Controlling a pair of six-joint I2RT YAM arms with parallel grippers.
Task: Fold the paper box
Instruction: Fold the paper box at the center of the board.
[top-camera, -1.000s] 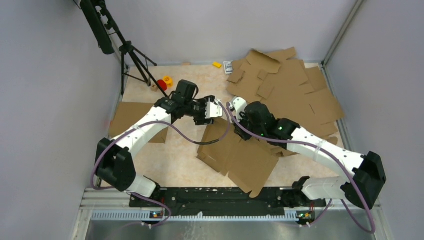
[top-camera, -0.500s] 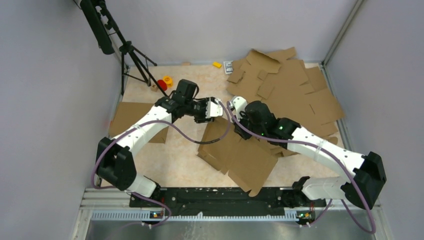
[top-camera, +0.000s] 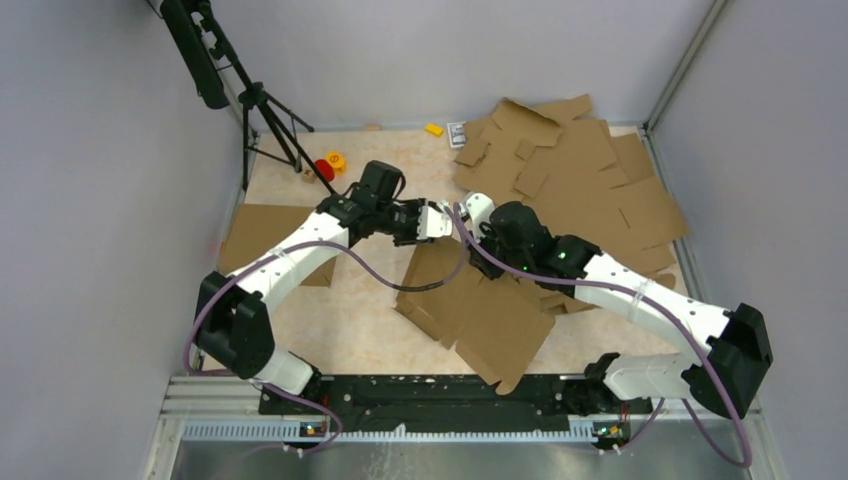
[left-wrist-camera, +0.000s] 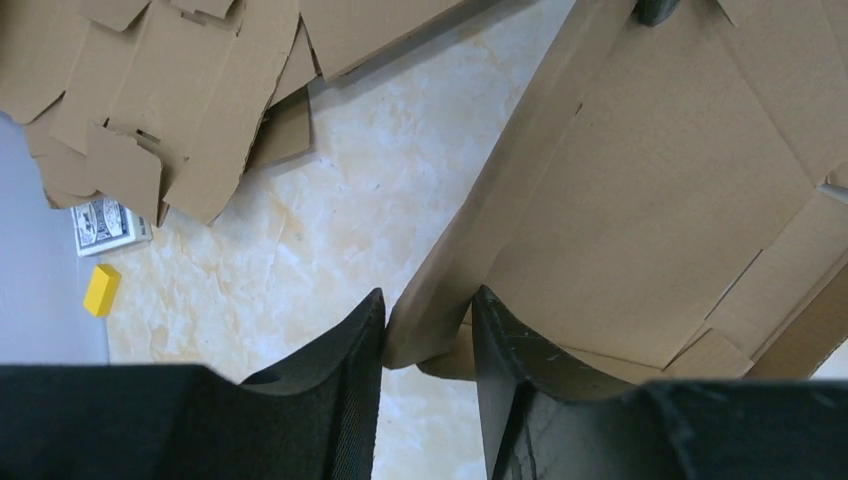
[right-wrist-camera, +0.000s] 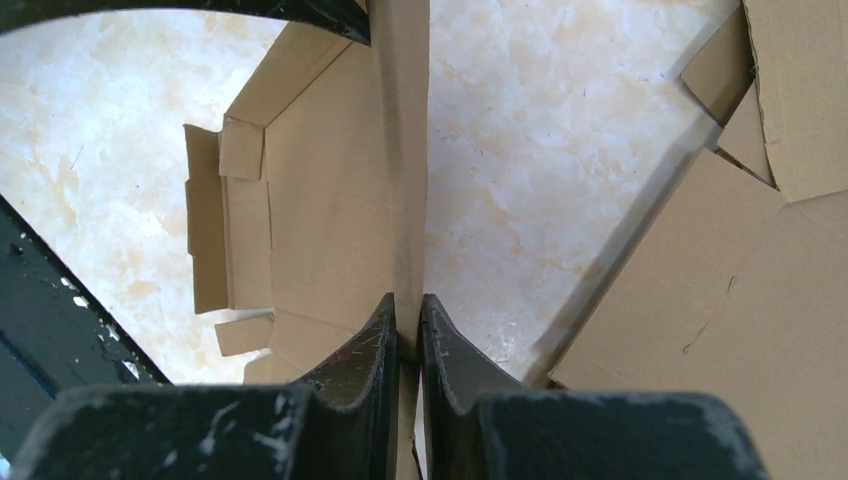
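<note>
The paper box (top-camera: 480, 310) is a brown cardboard blank lying in the middle of the table, its far edge lifted where both grippers meet. My left gripper (top-camera: 437, 220) reaches in from the left. In the left wrist view its jaws (left-wrist-camera: 428, 320) are closing around a folded-up flap at the corner of the paper box (left-wrist-camera: 640, 200), not yet pressing on it with both fingers. My right gripper (top-camera: 470, 215) comes from the right. In the right wrist view it (right-wrist-camera: 407, 315) is shut on a thin upright wall of the paper box (right-wrist-camera: 320, 180).
A pile of cardboard blanks (top-camera: 580, 180) covers the back right. A flat cardboard piece (top-camera: 265, 235) lies at the left under the left arm. A tripod (top-camera: 260, 110) stands back left, with red and yellow bits (top-camera: 324, 168) beside it. A yellow block (top-camera: 434, 129) and a small card (top-camera: 457, 133) lie at the back.
The left gripper's jaws are closing in on the box's flap, and the left wrist shifted slightly right. The right arm has held still with its grip.
</note>
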